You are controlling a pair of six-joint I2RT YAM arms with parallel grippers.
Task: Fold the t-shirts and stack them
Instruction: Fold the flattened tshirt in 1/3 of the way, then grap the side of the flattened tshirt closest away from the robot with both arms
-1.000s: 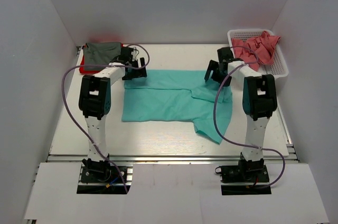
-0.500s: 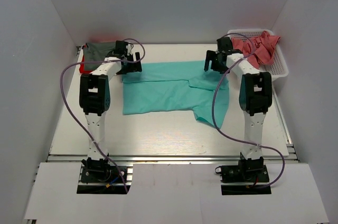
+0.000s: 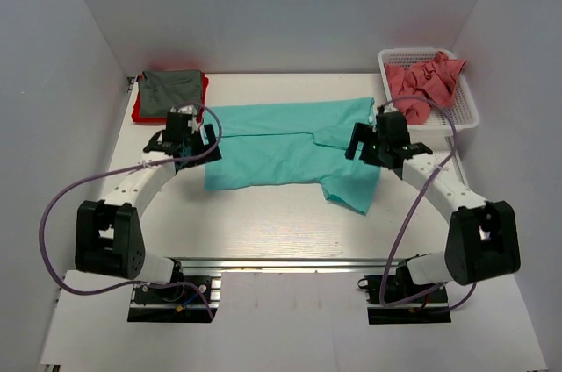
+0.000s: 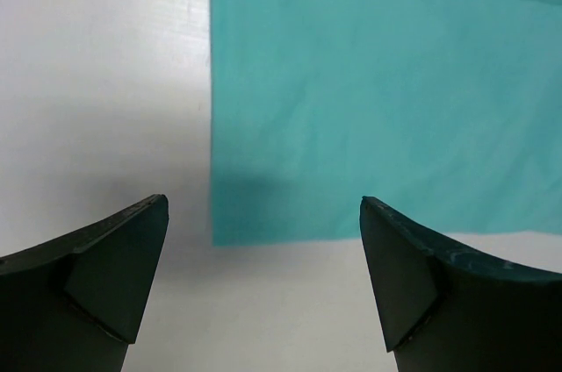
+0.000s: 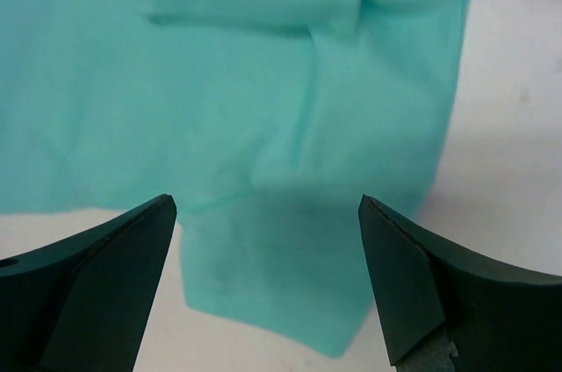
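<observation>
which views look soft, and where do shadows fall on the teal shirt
Left wrist: teal-green shirt sharp, shadow on its near corner; right wrist: cloth soft, shadow band across its near part; top external: even light, pink glow on the wall above the basket.

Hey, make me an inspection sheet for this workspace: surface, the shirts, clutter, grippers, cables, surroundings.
Surface: white table, no stains seen.
Job's things: teal shirt lies flat mid-table, partly folded. The dark grey shirt is folded on top of the red shirt at the far left corner. Salmon-pink shirts are crumpled, unfolded.
Clutter: white mesh basket at the far right, holding the pink shirts.
Grippers: left gripper open, empty, over the teal shirt's near left corner. The right gripper is open, empty, over its right sleeve.
Cables: purple cables, one looping off each arm.
Surroundings: plain white walls on three sides.
</observation>
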